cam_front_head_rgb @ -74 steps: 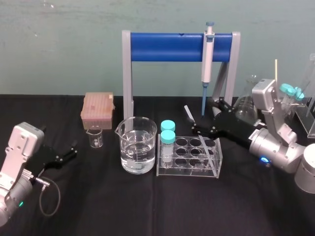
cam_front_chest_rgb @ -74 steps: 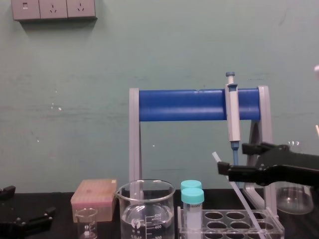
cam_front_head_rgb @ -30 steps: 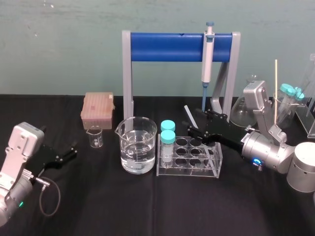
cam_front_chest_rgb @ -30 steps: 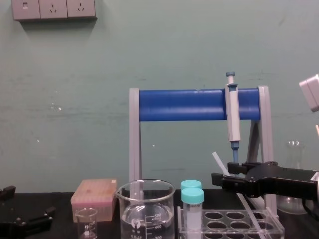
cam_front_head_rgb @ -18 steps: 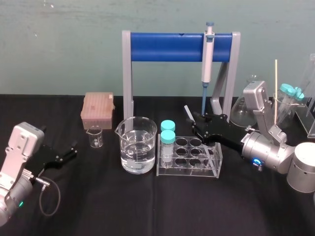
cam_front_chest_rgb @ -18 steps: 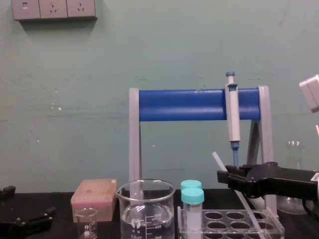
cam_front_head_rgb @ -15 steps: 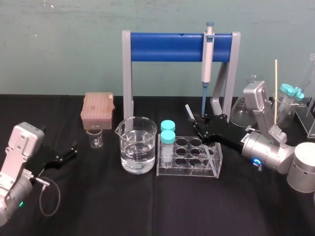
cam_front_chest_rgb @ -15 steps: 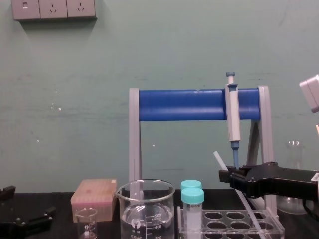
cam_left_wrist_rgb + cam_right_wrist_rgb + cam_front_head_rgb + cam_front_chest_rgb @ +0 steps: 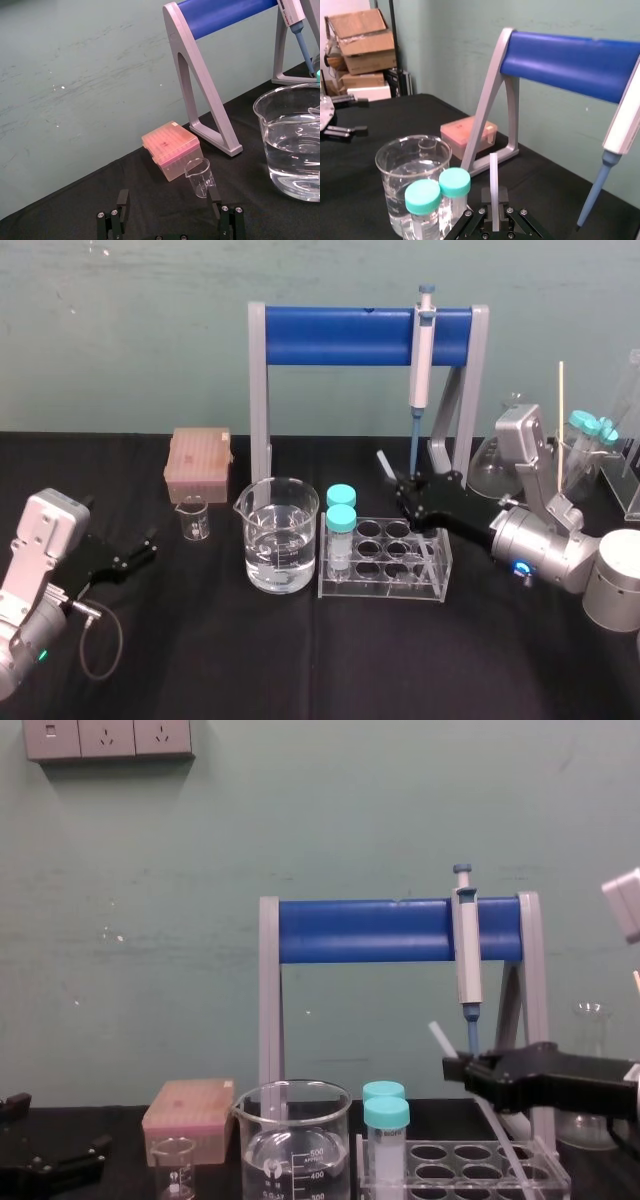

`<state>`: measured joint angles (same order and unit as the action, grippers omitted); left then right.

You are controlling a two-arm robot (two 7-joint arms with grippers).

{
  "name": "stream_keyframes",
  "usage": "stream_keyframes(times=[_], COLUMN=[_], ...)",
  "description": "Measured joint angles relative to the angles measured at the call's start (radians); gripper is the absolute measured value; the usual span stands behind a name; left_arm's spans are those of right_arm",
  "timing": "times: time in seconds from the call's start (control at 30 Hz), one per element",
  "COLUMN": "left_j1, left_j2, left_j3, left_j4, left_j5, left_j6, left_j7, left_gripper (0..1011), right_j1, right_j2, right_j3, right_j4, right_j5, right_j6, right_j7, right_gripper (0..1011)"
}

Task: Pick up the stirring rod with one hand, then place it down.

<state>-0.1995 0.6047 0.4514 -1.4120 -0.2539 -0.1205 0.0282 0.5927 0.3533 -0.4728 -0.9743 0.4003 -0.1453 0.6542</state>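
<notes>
The stirring rod (image 9: pixel 383 464) is a thin whitish glass rod leaning in the clear test tube rack (image 9: pixel 385 580), its top end pointing up and to the left. My right gripper (image 9: pixel 403 486) reaches in from the right and is shut on the rod's upper part. In the right wrist view the rod (image 9: pixel 493 182) rises straight from between the closed fingers of the right gripper (image 9: pixel 493 222). The chest view shows the rod (image 9: pixel 438 1037) sticking out above the right gripper (image 9: pixel 455 1070). My left gripper (image 9: pixel 140 550) rests open at the table's left, seen also in its wrist view (image 9: pixel 170 215).
A water-filled beaker (image 9: pixel 279 545) stands left of the rack, which holds two teal-capped tubes (image 9: pixel 341 523). The grey-white pipette (image 9: pixel 422 350) hangs on the blue stand (image 9: pixel 340 335) behind. A pink tip box (image 9: pixel 198 463) and a small beaker (image 9: pixel 193 518) sit at the left; flasks (image 9: pixel 500 455) at the right.
My right gripper's fingers have closed onto the stirring rod, and the rod's top has shifted slightly. The left arm has not moved.
</notes>
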Motion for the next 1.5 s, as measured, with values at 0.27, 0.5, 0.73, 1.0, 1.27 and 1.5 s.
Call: stream_keyframes(times=[0.27,0.5,0.73,1.0,1.27,1.5], left_j1=[0.0,0.0,0.0,0.0,0.0,0.0], left_j2=[0.0,0.0,0.0,0.0,0.0,0.0], left_j3=[0.0,0.0,0.0,0.0,0.0,0.0], left_j4=[0.0,0.0,0.0,0.0,0.0,0.0], left_j5=[0.0,0.0,0.0,0.0,0.0,0.0], left_j6=[0.0,0.0,0.0,0.0,0.0,0.0], left_j7=[0.0,0.0,0.0,0.0,0.0,0.0], left_gripper=[1000,1000,1000,1000,1000,1000], right_j1=[-0.019,-0.024,-0.077,-0.123,-0.15,-0.148], right_j2=[-0.008,-0.015,-0.04,-0.057,-0.062,-0.062], right_j3=[0.069,0.116,0.154,0.177,0.195,0.193], right_j4=[-0.106,-0.186,-0.184,-0.129,-0.106,-0.108], right_j5=[0.052,0.083,0.009,-0.005,0.027,0.026], right_j6=[-0.026,-0.121,-0.416,-0.525,-0.507,-0.507], right_j7=[-0.014,-0.016,-0.039,-0.026,-0.004,-0.004], right_gripper=[68,68,68,68,68,68])
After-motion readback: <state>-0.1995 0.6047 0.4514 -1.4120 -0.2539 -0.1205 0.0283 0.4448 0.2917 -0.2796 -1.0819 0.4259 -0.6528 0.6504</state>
